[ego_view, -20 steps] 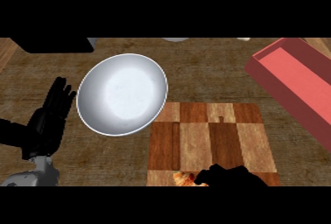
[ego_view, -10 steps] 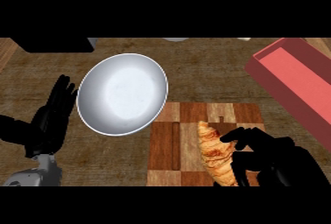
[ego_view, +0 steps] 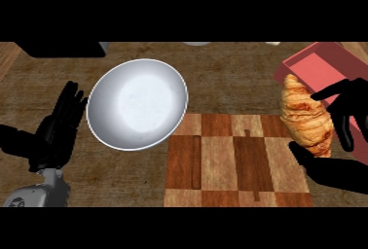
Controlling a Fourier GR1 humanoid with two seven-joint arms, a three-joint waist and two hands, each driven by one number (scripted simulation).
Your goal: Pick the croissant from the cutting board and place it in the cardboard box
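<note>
A golden croissant (ego_view: 305,115) hangs upright at the right of the head view, over the board's right edge, its top overlapping the red-pink cardboard box (ego_view: 322,65). My right hand (ego_view: 343,141) is curled round it, fingers on its right side and thumb below. The checkered wooden cutting board (ego_view: 230,158) lies bare at lower centre. At the left edge my left hand (ego_view: 56,127) stands open with fingers up.
A white oval plate (ego_view: 138,103) lies on the wooden counter between my left hand and the board, touching the board's upper left corner. A dark object (ego_view: 61,48) sits at the far left, and pale items (ego_view: 195,43) show at the far edge.
My right hand has closed on the croissant, lifted it off the board and carried it up and right toward the box. The left hand stays put.
</note>
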